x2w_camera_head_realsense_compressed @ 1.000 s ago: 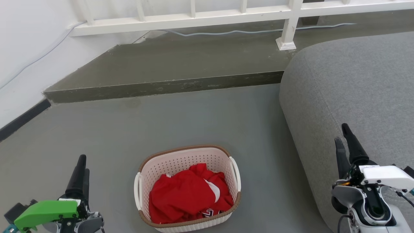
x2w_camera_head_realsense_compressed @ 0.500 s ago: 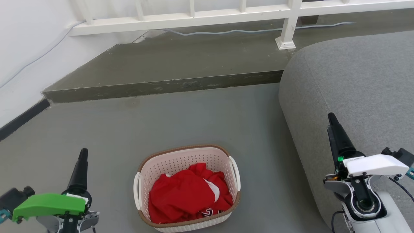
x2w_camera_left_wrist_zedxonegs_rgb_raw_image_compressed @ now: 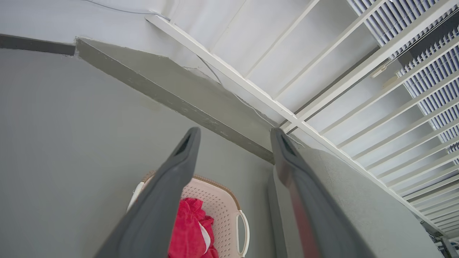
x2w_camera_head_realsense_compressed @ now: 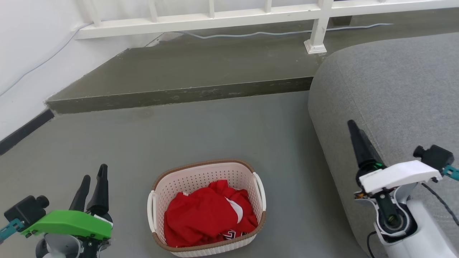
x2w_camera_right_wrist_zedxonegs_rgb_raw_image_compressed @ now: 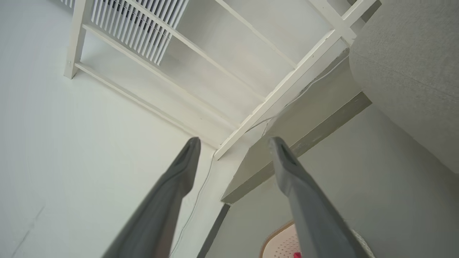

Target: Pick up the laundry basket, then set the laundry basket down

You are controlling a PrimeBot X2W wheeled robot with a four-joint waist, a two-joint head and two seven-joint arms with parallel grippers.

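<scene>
Laundry basket x1, red cloth x1

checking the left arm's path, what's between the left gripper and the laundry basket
The stretch is bare: in the head view, just grey floor lies between the left gripper and the laundry basket.

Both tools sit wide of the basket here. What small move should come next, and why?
Probably swing both tools inward and down toward the side handles. The laundry basket rests on the floor with nothing gripping it; the left tool and right tool are open and well apart from it, the right one by the grey sofa.
</scene>
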